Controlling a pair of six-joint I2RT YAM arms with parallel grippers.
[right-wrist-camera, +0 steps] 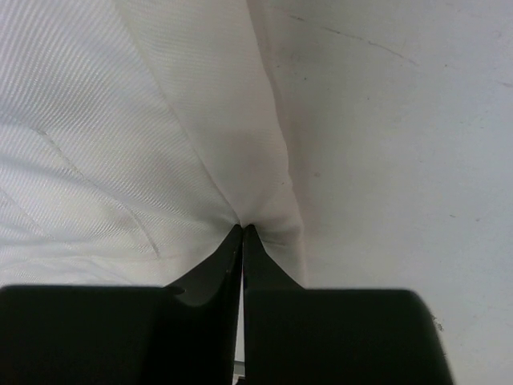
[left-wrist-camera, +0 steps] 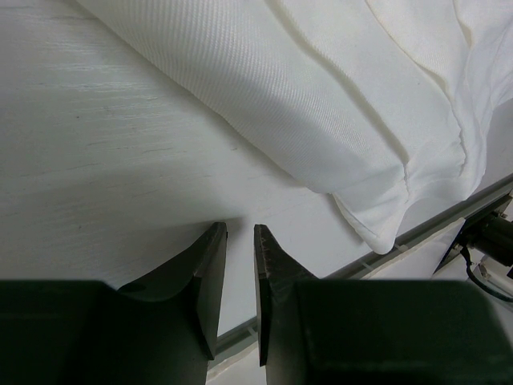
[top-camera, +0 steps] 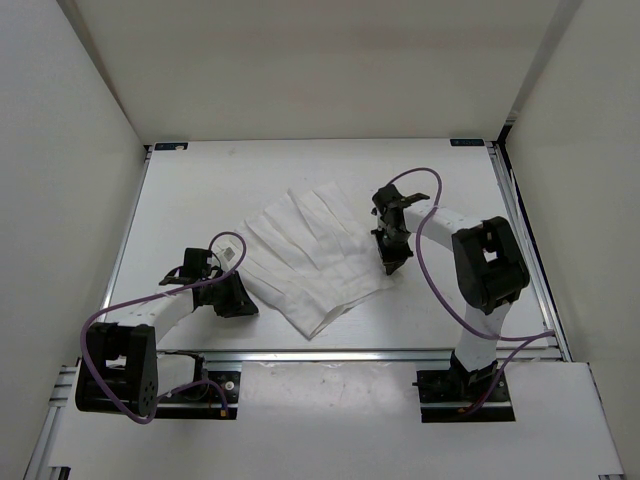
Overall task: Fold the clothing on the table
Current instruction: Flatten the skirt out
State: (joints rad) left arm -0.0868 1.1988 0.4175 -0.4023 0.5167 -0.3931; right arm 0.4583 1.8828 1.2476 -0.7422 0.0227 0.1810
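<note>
Folding is barely starting: right gripper (right-wrist-camera: 242, 228) is pinching the spread clothing (top-camera: 310, 255) at its edge; left gripper (left-wrist-camera: 240, 230) is hovering part-open, empty.

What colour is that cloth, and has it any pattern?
The clothing is plain white with a fine ribbed weave, clearest in the left wrist view.

Clothing (top-camera: 310, 255): white, creased lengthwise, spread flat near the middle of the table (top-camera: 200, 190), one corner pointing toward the near rail.

Left hand (top-camera: 240, 300): low over the table, just beside the garment's near-left edge; contact not clear.

Right hand (top-camera: 390, 264): pointing down, tips at the garment's right edge.

Finger gap small on the left hand, closed on the right.

A purple cable (top-camera: 432, 262) loops along each arm. Black marks (top-camera: 170, 146) sit at the far corners.
</note>
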